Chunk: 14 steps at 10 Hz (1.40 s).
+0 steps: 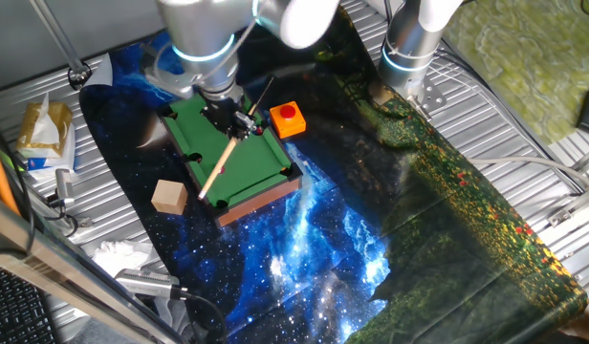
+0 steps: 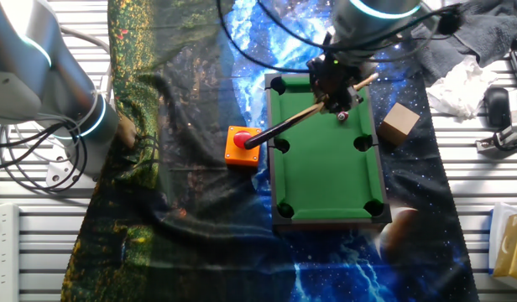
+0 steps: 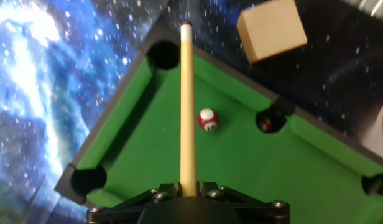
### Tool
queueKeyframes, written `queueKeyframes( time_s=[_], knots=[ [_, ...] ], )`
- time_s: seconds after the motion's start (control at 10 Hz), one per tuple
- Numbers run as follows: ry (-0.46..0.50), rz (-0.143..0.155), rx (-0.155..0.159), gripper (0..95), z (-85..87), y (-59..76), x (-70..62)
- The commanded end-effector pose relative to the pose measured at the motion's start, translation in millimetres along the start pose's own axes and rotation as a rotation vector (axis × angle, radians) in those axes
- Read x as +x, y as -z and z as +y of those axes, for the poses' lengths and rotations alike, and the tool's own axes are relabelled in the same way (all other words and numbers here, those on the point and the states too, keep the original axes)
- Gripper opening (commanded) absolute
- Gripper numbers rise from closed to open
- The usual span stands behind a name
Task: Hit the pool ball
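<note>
Hand view, left to right. Left: two corner pockets of the mini pool table (image 3: 142,155), one at upper centre-left, one at lower left. Centre: the cue stick (image 3: 188,106) runs straight up the frame from the gripper (image 3: 188,190), whose fingers are closed partway along it; its tip lies past the far rail, near the upper pocket. Just right of the shaft, apart from it, sits the pool ball (image 3: 207,119), red with a whitish spot. Further right, a side pocket (image 3: 270,120) appears to hold a darker ball. Upper right: the wooden cube (image 3: 271,28), off the table.

Risk, as judged: the tip is already beyond the ball, so a forward thrust would likely miss it; a sideways sweep could strike with the shaft, or catch the rail and twist the cue in the grip.
</note>
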<state>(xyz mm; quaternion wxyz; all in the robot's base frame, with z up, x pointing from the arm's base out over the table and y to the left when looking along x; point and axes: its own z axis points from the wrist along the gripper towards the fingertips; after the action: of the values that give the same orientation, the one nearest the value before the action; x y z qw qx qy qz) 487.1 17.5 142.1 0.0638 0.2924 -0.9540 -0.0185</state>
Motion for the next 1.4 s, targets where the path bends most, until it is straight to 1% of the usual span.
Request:
queueKeyframes(
  time_s=[0.1, 0.3, 0.5, 0.6, 0.7, 1.1, 1.4],
  knots=[
    [-0.010, 0.061, -0.016, 0.0, -1.7, 4.9, 9.9],
    [-0.008, 0.063, -0.017, 0.0, -3.0, 6.8, 15.6],
    [0.000, 0.061, -0.018, 0.0, -6.9, 5.9, 27.0],
    [-0.001, 0.061, -0.017, 0.0, -6.7, 4.7, 29.8],
    [0.006, 0.064, -0.014, 0.0, -6.2, 4.3, 30.5],
    [0.017, 0.062, -0.014, 0.0, -6.1, 3.7, 30.5],
    [-0.021, 0.053, -0.016, 0.0, -5.9, 4.0, 30.8]
  ],
)
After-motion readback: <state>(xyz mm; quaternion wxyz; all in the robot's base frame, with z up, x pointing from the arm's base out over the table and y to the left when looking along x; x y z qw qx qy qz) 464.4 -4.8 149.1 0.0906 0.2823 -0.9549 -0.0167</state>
